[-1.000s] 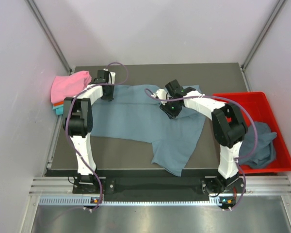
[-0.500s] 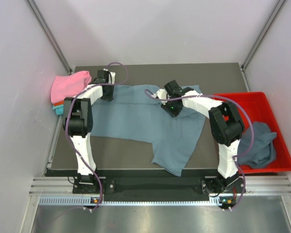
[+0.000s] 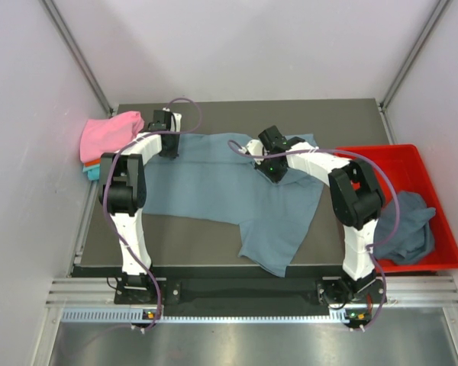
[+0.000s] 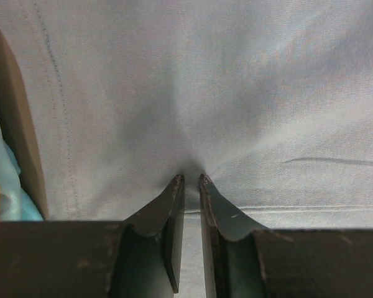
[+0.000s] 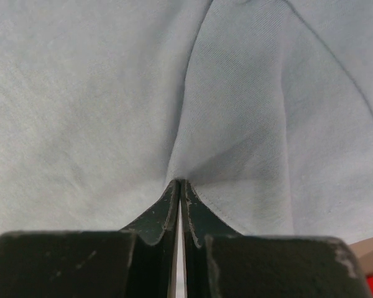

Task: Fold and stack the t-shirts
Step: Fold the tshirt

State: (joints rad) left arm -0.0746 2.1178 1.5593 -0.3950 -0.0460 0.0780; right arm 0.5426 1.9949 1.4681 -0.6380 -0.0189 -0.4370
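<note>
A slate blue-grey t-shirt (image 3: pixel 221 183) lies spread over the dark table. My left gripper (image 3: pixel 168 146) sits at its far left edge, slightly open just over the fabric (image 4: pixel 189 167) near a hem. My right gripper (image 3: pixel 273 169) sits at the shirt's upper right part, shut on a fold of the fabric (image 5: pixel 181 177). A pink t-shirt (image 3: pixel 108 134) lies folded on orange and teal ones (image 3: pixel 91 169) at the table's far left edge. Another blue-grey shirt (image 3: pixel 407 225) lies crumpled in the red tray (image 3: pixel 397 162).
The red tray stands off the table's right edge. White walls close in on the left, back and right. In the left wrist view the table's edge (image 4: pixel 18 149) and the teal and orange shirts (image 4: pixel 3 180) show at the far left.
The right gripper has shifted slightly on the shirt. The left arm has not moved.
</note>
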